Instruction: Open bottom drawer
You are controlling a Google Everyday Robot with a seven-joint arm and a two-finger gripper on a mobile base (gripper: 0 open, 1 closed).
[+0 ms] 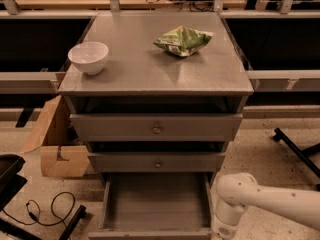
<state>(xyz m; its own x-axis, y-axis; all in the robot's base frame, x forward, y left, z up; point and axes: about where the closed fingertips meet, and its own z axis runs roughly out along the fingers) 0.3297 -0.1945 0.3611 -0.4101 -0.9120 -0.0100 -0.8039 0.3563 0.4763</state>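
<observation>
Gripper point(223, 231) on white arm point(270, 199): low, just beside pulled-out shallow grey bottom drawer point(157, 201), right front corner; grip state cannot be told.

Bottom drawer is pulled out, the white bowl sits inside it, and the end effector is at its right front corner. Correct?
No. The camera view shows the white bowl on the cabinet top, left side, not inside the drawer. The bottom drawer is pulled out, with the end effector at its right front corner.
</observation>
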